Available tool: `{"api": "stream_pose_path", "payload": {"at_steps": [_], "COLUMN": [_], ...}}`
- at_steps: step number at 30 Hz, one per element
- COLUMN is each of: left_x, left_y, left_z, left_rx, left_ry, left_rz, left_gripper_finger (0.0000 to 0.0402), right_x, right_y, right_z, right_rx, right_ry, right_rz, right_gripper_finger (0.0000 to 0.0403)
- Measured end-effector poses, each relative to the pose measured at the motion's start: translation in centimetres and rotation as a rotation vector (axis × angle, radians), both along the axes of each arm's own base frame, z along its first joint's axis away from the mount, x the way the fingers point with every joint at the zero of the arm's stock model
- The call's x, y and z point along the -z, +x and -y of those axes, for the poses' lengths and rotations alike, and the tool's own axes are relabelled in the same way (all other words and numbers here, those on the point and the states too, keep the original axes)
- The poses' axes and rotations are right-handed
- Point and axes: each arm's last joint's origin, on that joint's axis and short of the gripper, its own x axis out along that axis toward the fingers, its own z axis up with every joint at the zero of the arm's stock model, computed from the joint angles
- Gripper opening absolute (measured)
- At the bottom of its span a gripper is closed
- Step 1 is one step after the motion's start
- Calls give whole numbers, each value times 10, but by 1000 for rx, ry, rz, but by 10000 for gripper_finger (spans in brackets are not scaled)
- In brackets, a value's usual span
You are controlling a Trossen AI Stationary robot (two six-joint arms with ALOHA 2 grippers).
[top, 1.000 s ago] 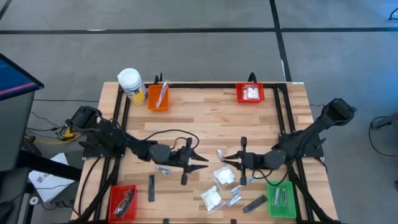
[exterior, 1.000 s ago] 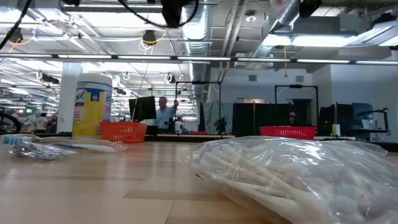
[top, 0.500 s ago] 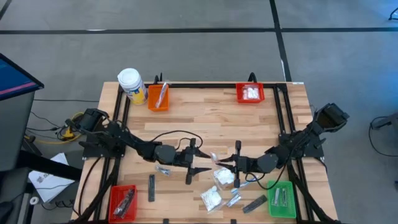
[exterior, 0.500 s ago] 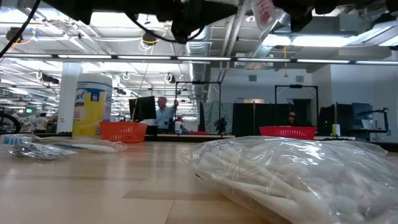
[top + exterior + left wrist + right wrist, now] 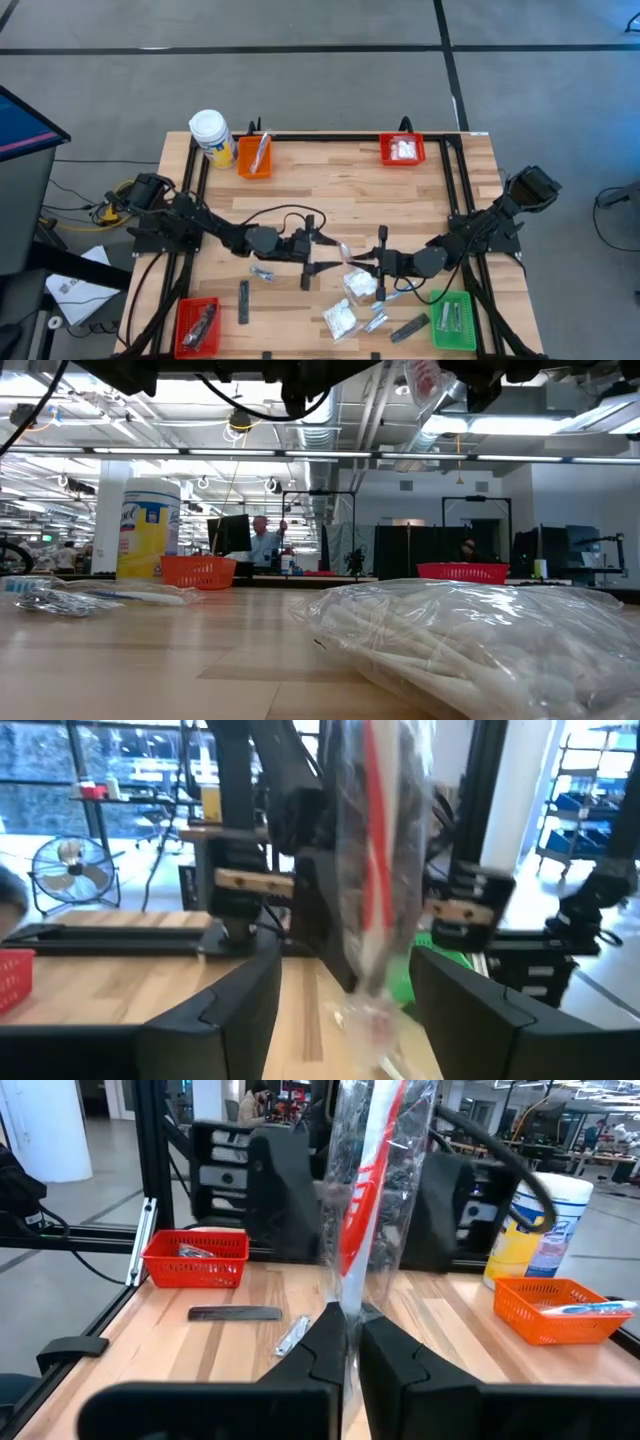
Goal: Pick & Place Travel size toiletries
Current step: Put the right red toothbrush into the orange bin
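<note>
1. Two end effectors meet mid-counter over a wrapped toothbrush (image 5: 365, 1200), a red-and-white brush in a clear sleeve, held upright above the counter (image 5: 330, 190).
2. The right end effector (image 5: 350, 1342) is closed on the lower end of the sleeve. The left end effector (image 5: 345, 982) stands open with its fingers (image 5: 235, 995) on either side of the same toothbrush; in the left wrist view they do not look to be touching it.
3. This reads as a hand-over from right to left, with the orange bin (image 5: 254, 156) at the far left corner, already holding a toothbrush, as the likely goal.
4. To do it well, I would have the left end effector close on the stiff brush rather than on loose film, and well apart from the right fingertips so the two do not pinch each other.
5. The right end effector should let go only once the left grip is firm; the sleeve is slick and could slide out.
6. Other toiletries lie below: puffy white packets (image 5: 359, 283), silvery sachets (image 5: 377, 321) and dark bars (image 5: 244, 301). Lift clear of them before swinging toward the orange bin.
7. The green bin (image 5: 452, 320) and the near red bin (image 5: 197, 325) hold items too.
</note>
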Motion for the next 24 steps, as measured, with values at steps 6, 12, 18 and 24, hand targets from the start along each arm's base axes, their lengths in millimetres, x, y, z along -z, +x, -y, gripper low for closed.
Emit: {"api": "stream_pose_path", "payload": {"at_steps": [6,12,18,24], "left_x": [-4,-6,-7,-7], "left_y": [1,1,1,2], "left_z": [-4,-3,-3,-7], "left_rx": [-5,15,43,32], "left_ry": [-12,-5,-3,-4], "left_rz": [37,63,68,67], "left_gripper_finger": [217,214,214,214], "right_x": [0,0,0,0], "right_y": [0,1,7,9], "right_z": [1,2,12,15], "right_rx": [3,9,49,60], "right_ry": [-2,-2,28,29], "right_rz": [-3,-3,7,7], "right_gripper_finger": [9,10,10,10]}}
